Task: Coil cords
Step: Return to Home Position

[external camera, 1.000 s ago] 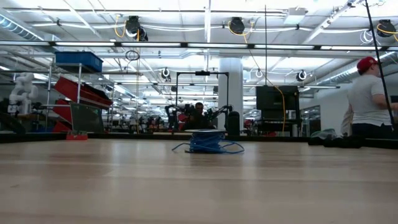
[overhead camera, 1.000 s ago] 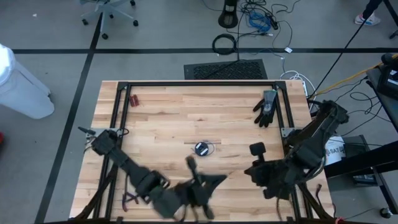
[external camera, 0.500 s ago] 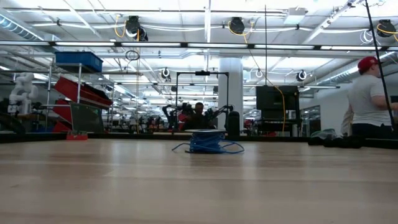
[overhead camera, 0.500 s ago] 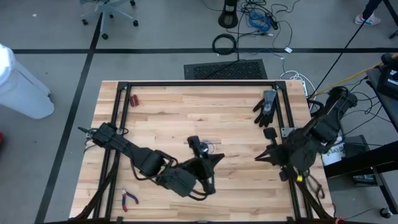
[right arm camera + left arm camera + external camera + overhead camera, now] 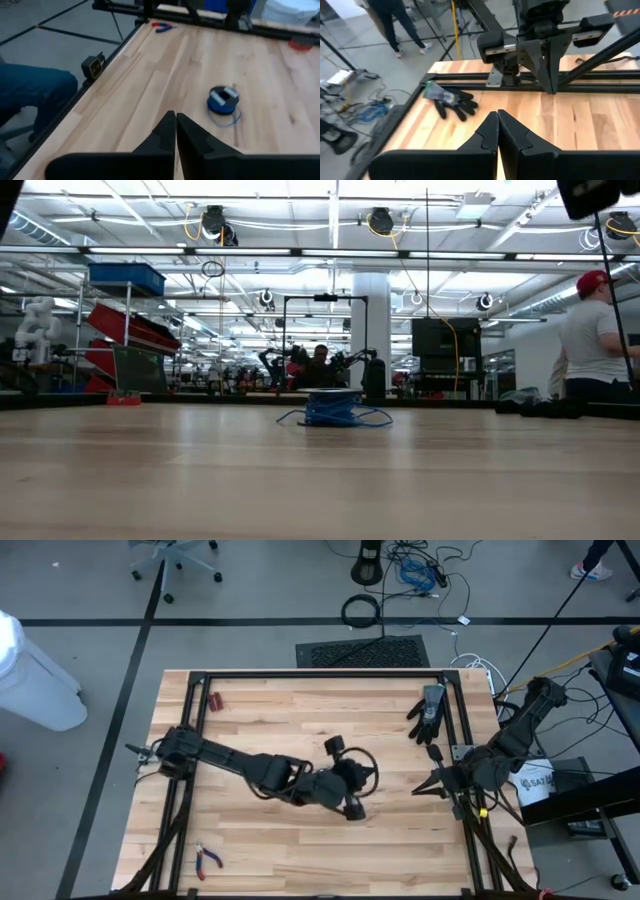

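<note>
found the thin blue cable [image 5: 332, 412] wound on a small round spool [image 5: 223, 95], lying near the middle of the pale wooden plank table [image 5: 270, 720], with loose loops trailing onto the boards just beside it. could not make out the spool in the high view.

recorded the left gripper [image 5: 497, 115] out over the table's middle on a long-stretched arm, pointed toward the right arm's base, fingers pressed tip to tip, holding nothing.

recorded the right gripper [image 5: 175, 117] at the table's right edge, well apart from the spool, fingers likewise closed together and empty.

logged a black work glove [image 5: 428, 712] flat beside the right rail and small red-handled pliers [image 5: 208, 859] toward the lower left corner in the high view, both well apart from the cable.

noted a person in a red cap [image 5: 590, 340] beyond the table in the low view.
</note>
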Robot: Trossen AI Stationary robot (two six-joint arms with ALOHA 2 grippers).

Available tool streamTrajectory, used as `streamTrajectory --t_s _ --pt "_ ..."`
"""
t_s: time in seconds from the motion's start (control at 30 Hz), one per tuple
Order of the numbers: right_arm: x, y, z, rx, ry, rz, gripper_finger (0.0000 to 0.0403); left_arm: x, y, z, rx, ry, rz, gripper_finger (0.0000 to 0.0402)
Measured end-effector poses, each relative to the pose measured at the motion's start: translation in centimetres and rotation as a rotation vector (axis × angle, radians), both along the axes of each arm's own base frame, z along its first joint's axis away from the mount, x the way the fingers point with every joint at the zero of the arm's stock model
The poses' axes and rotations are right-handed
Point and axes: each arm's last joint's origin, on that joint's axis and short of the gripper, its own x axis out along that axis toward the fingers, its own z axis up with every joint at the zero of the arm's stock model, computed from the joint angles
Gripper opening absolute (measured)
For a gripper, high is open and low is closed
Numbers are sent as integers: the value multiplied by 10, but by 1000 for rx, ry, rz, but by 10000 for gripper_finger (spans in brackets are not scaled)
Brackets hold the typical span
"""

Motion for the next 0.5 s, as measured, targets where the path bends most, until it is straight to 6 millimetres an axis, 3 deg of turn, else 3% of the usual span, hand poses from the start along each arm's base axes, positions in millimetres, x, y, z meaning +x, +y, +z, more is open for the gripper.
streamTrajectory --t_s 0.23,0.5 --pt "-10 -9 -31 53 17 -11 0 20 28 -34 -66 -53 -75 6" --pt "-13 -11 -72 128 -67 25 0 26 49 -72 -93 -32 -171 5"
